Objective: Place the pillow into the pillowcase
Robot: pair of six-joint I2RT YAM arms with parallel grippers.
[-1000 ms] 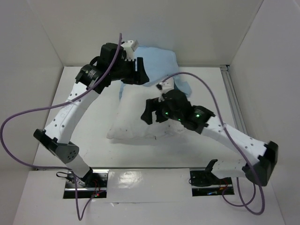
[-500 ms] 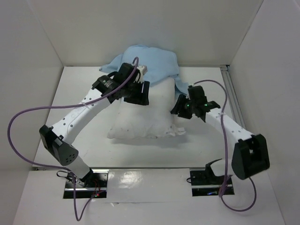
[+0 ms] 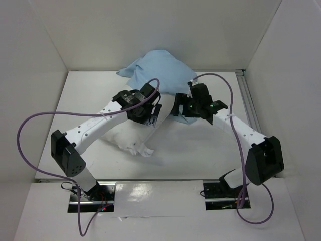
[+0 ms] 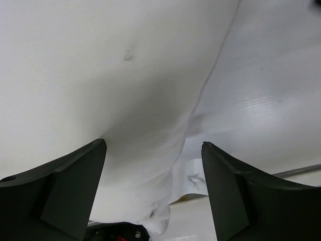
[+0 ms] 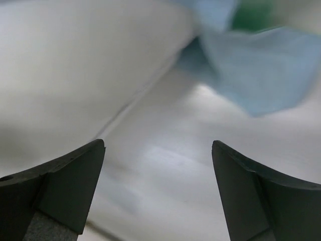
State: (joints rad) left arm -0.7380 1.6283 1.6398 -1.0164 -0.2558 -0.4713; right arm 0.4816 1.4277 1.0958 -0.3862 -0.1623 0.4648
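Top external: pillow's far end lies inside the bunched pillowcase (image 3: 159,70).

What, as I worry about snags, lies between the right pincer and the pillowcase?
Only bare table: the right wrist view shows it reaching from the open right pincer to the pillowcase, the pillow lying off to the side.

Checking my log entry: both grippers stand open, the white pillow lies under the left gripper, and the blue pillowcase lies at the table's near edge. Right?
Not quite. The top external view shows the pillowcase at the far side of the table, against the back wall. The rest holds: left gripper and right gripper stand open, the pillow under the left one.
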